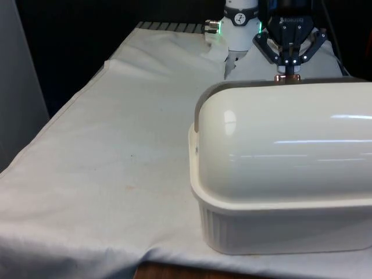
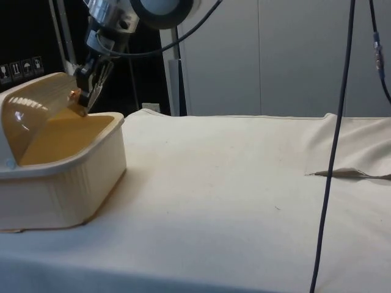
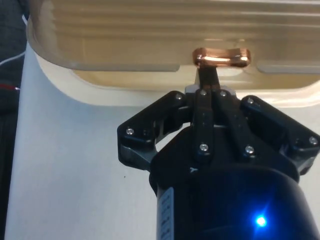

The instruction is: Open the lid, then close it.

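A cream bread box (image 1: pixel 273 226) stands at the front view's right, its back to that camera. Its rounded roll-top lid (image 2: pixel 33 101) is rolled partly back, so the box's inside (image 2: pixel 67 131) lies exposed beneath the lid's edge. A copper handle (image 3: pixel 221 56) sits on that edge. My gripper (image 3: pixel 207 75) is shut on nothing, fingers pressed together with their tips against the handle. In the side view the gripper (image 2: pixel 90 91) hangs over the box's open side at the handle (image 2: pixel 76 95). From the front, the gripper (image 1: pixel 289 68) rises just behind the lid's top.
White cloth (image 1: pixel 116 157) covers the table to the front view's left of the box. In the side view a black cable (image 2: pixel 333 152) hangs down on the right, near a raised fold in the cloth (image 2: pixel 348 173). The table's edge (image 1: pixel 58 119) runs along the front view's left.
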Controlling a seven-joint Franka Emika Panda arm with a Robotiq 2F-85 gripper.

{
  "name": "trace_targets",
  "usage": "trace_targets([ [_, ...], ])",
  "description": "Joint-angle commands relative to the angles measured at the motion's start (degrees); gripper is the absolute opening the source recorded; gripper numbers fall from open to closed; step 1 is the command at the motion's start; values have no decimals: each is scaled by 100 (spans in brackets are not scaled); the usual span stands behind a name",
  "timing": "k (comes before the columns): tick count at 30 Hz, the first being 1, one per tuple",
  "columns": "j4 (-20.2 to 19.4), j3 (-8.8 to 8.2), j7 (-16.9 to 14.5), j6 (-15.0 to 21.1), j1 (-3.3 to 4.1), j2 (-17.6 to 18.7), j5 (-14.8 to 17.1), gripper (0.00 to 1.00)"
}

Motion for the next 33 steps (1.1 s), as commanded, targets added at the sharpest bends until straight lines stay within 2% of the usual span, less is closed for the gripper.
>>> trace_targets([
  [1, -11, 0, 11, 155, 0, 23, 6, 0],
  [2, -6, 0, 0, 52, 0, 11, 0, 0],
  [3, -17, 0, 17, 201, 0, 29, 6, 0],
  [11, -46, 11, 52, 642, 0, 92, 17, 0],
  [12, -23, 0, 34, 516, 0, 80, 0, 0],
  [15, -57, 17, 69, 837, 0, 115, 23, 0],
  [20, -80, 23, 80, 1083, -6, 138, 23, 0],
  [21, -74, 6, 69, 974, 0, 126, 0, 0],
  [22, -80, 23, 80, 1129, -6, 138, 23, 0],
  [24, -80, 6, 80, 1203, 0, 120, 11, 0],
  [29, -46, -29, 92, 1180, 23, 34, -6, 0],
  [30, -40, 6, 69, 1192, 0, 46, 0, 0],
  [31, -40, -40, 92, 1169, 29, -6, -11, 0],
  [33, -29, -46, 92, 1169, 29, -40, -11, 0],
])
